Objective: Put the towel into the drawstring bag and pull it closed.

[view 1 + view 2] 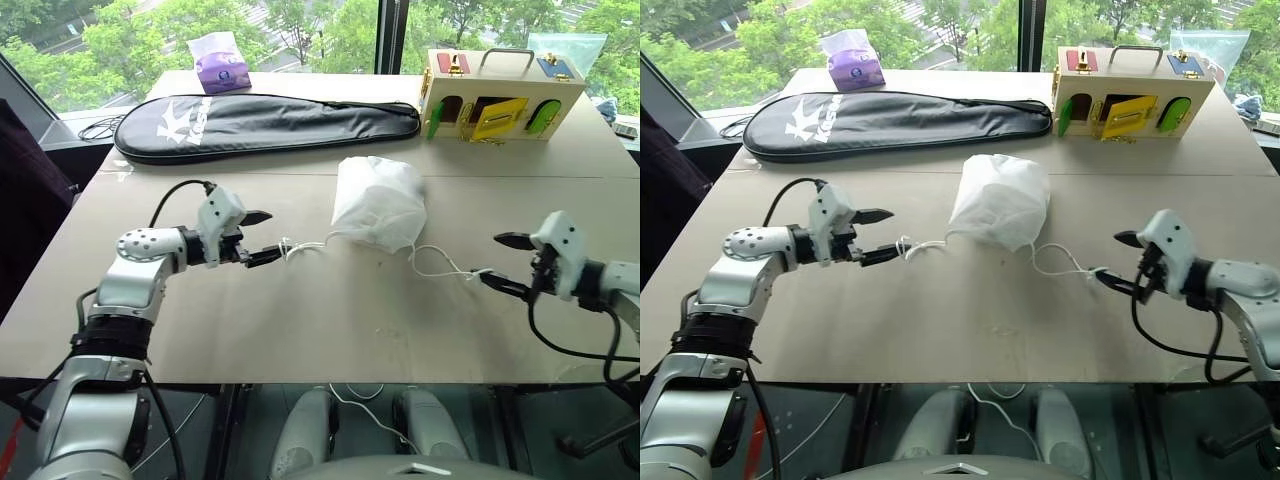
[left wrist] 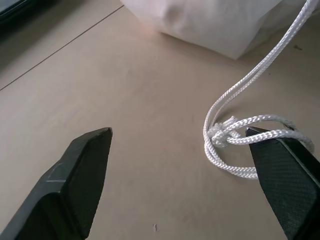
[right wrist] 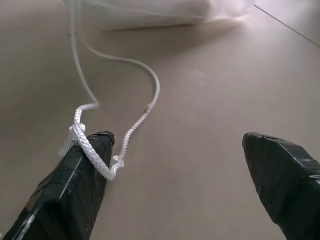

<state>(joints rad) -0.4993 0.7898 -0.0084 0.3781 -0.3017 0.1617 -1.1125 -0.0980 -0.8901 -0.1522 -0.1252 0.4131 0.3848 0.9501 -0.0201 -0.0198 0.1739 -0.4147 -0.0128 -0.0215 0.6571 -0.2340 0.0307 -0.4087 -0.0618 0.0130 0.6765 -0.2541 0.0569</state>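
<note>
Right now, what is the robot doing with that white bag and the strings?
The robot has a white drawstring bag sitting bunched up on the table, looking pulled shut. A cord runs out from each side. The left gripper and the right gripper are both open, one at each cord end. The left cord is looped by one finger, and the right cord is draped over one finger, but neither is pinched. I can't make out the towel.
</note>
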